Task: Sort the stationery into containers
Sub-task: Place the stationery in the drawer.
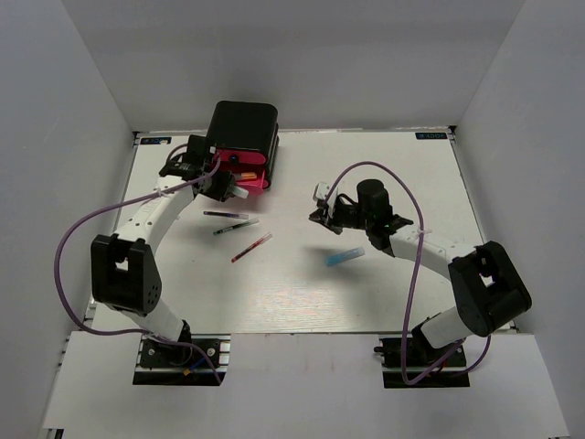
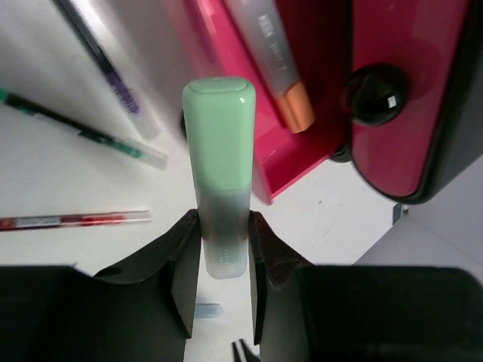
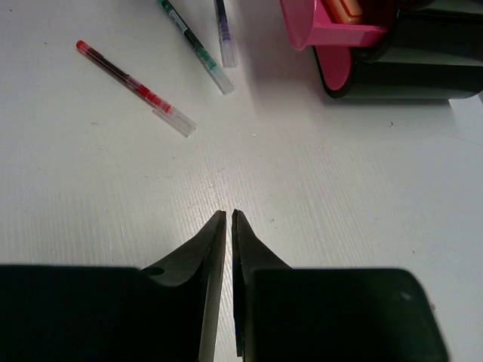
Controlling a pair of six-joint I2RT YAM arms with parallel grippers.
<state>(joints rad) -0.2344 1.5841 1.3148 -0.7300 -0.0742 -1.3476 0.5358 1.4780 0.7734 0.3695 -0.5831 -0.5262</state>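
The left arm reaches toward the open pink drawer, its claw pinching a mint marker by its frosted end, while the right claw hangs pressed together over the worktop.

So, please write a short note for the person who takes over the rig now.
The left tool is shut on the mint marker, close to the open drawer. The right tool is shut and empty, over the table.
Done: the orange marker lies in the drawer.
Left: mint marker, then black pen, green pen, red pen, blue marker, the last four on the table.
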